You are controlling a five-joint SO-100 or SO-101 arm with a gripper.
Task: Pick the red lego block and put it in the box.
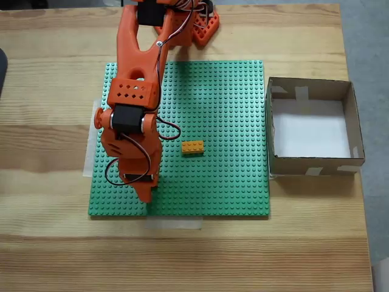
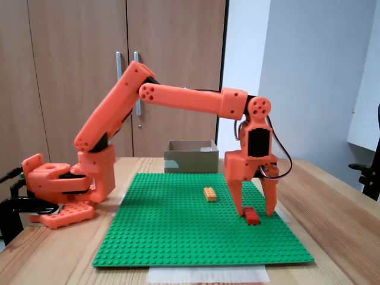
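While one arm hovers, one red lego block (image 2: 252, 215), one orange-yellow brick (image 1: 192, 147), one box (image 1: 313, 166).

Orange plastic robot arm (image 2: 178, 98) with black motor housings and black-and-red cabling; orange two-finger gripper (image 2: 253, 212). Bright green studded plastic baseplate (image 1: 225, 109), a regular dot grid. Small dark-red studded brick (image 2: 252, 215). Small orange-yellow studded brick (image 1: 192, 147). Brown cardboard box (image 1: 357, 121), white floor, pale tape patches on walls. Light wooden table (image 1: 55, 79), banded grain. Brown wooden cabinet doors (image 2: 71, 35).

Green studded baseplate (image 1: 231, 115) (taped down) on wooden table (image 1: 55, 243), orange-yellow brick (image 1: 192, 147) near centre
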